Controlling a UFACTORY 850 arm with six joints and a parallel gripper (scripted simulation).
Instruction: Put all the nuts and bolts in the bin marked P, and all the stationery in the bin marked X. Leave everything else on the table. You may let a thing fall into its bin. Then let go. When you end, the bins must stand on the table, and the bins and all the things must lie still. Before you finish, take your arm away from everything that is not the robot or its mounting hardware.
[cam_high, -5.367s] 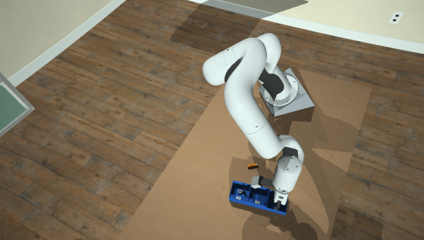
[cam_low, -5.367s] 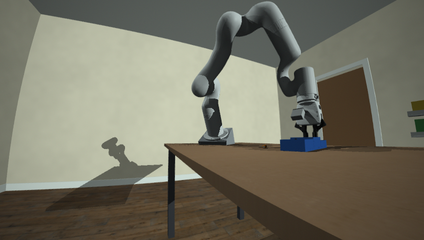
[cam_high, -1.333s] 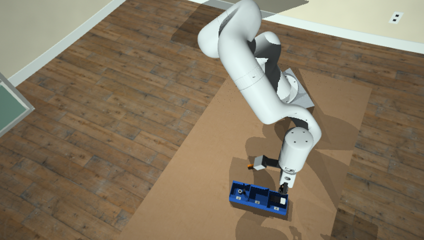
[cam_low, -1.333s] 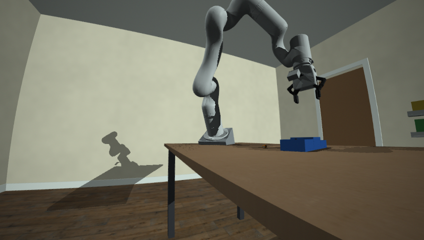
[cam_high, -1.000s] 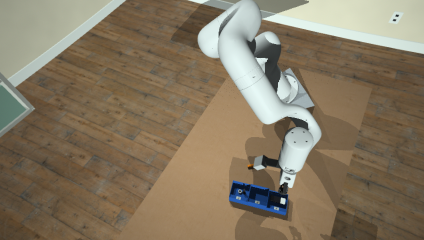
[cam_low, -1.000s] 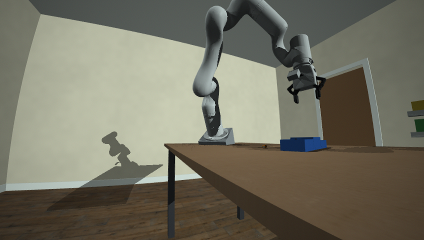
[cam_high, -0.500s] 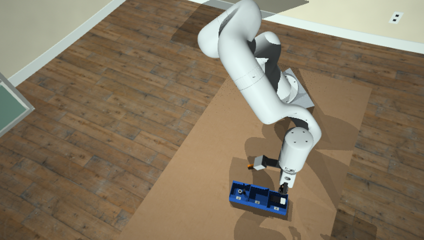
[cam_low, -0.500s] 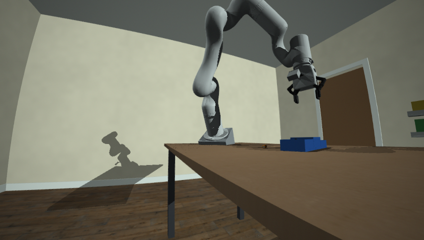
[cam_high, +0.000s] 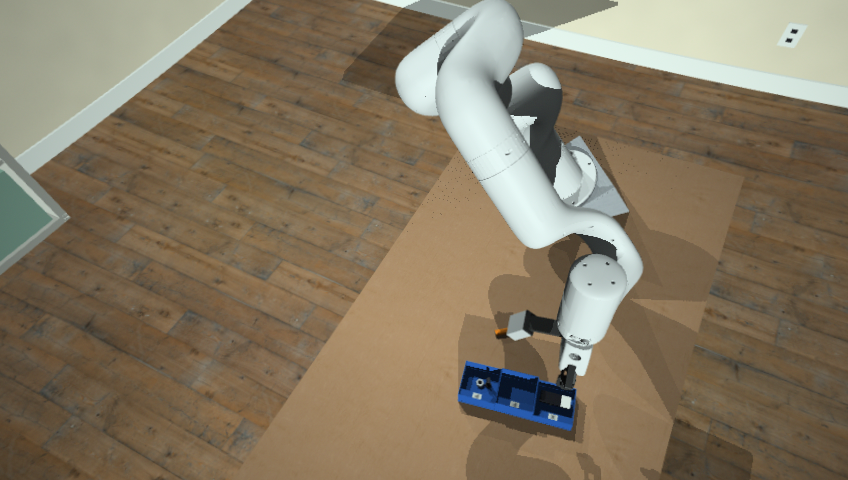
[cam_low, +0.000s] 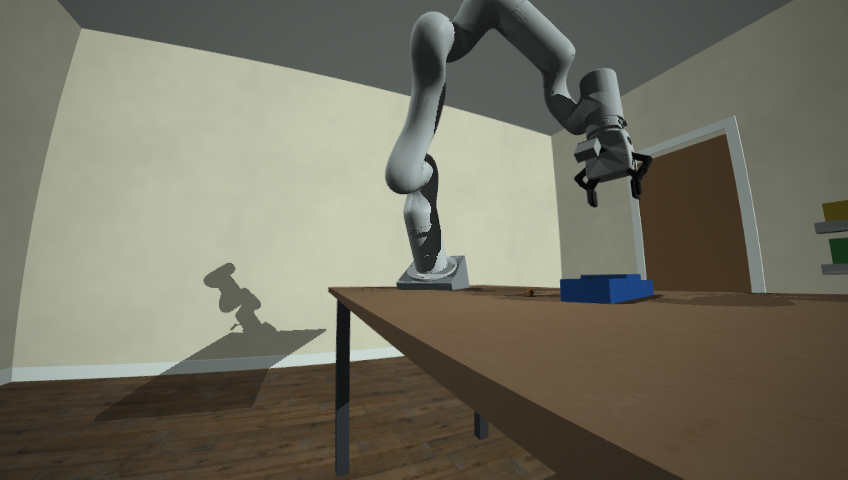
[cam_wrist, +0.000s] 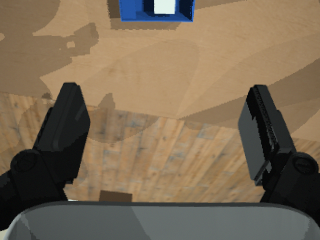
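A row of three joined blue bins (cam_high: 535, 419) (cam_low: 586, 291) (cam_wrist: 157, 20) stands on the table; its labels are too small to read. The left bin in the top view holds a nut (cam_high: 480, 383) with a dark piece beside it, perhaps a bolt. The middle bin looks empty. The right bin holds a white-ended dark block (cam_high: 565, 402) (cam_wrist: 164, 6). An orange thing (cam_high: 501, 332) (cam_low: 529, 292) lies on the table outside the bins, partly hidden by the wrist camera in the top view. My gripper (cam_high: 566, 378) (cam_low: 614, 199) (cam_wrist: 164, 102) is open and empty, high above the table near the right bin.
The arm's base (cam_high: 609, 199) (cam_low: 433, 281) stands on the table (cam_high: 368, 356) (cam_low: 535, 368) behind the bins. The table's edge crosses below my fingers in the wrist view, with the wooden floor (cam_wrist: 165, 165) beyond it.
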